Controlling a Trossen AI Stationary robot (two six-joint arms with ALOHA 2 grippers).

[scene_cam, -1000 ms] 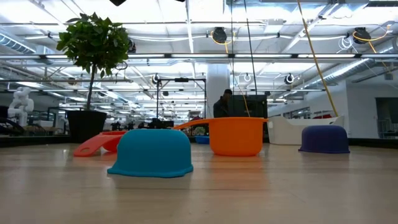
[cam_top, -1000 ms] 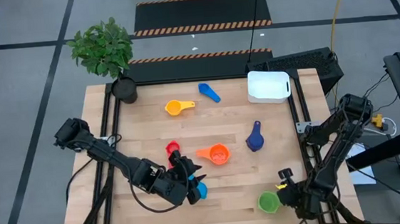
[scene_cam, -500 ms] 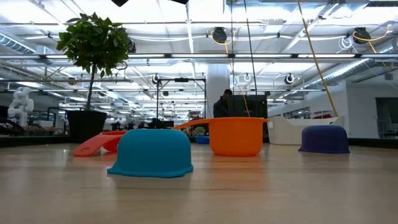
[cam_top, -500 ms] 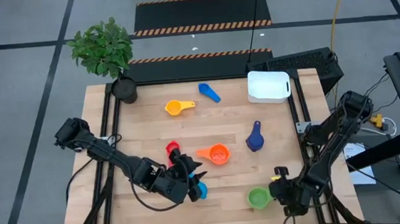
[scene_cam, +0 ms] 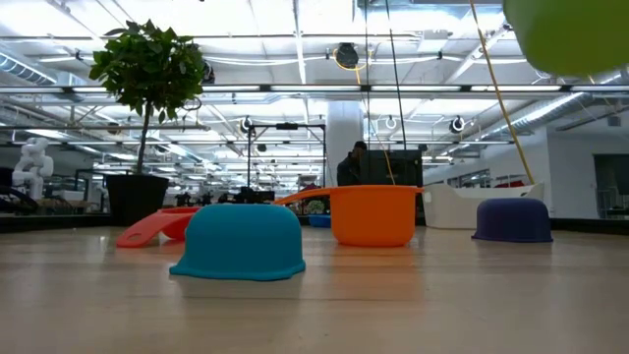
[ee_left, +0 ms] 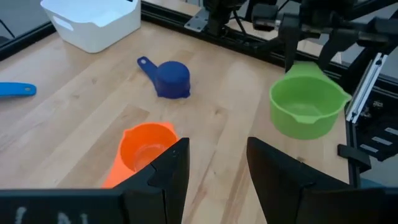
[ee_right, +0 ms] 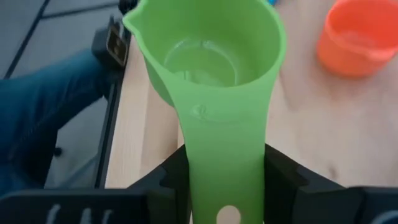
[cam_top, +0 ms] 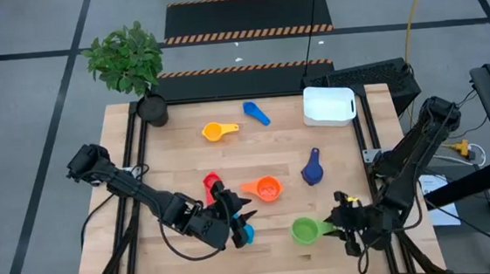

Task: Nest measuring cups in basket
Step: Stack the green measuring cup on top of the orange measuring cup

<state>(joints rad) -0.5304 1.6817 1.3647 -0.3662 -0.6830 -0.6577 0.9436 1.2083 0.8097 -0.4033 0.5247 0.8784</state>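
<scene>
Hanging above the table's near right part, the green cup (cam_top: pixel 305 231) was clamped by its handle in the right gripper (cam_top: pixel 338 227), upright and clear of the wood. The orange cup (cam_top: pixel 267 189) and navy cup (cam_top: pixel 313 172) sat beyond it, the basket (cam_top: pixel 328 105) at the far right corner. The left gripper (cam_top: pixel 238 218), jaws apart and empty, rested over the light blue cup (cam_top: pixel 246 233).

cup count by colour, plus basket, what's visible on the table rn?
Yellow cup: 1
Orange cup: 1
Red cup: 1
Green cup: 1
Light blue cup: 1
Mid blue cup: 1
Navy cup: 1
Basket: 1
Total: 8
</scene>
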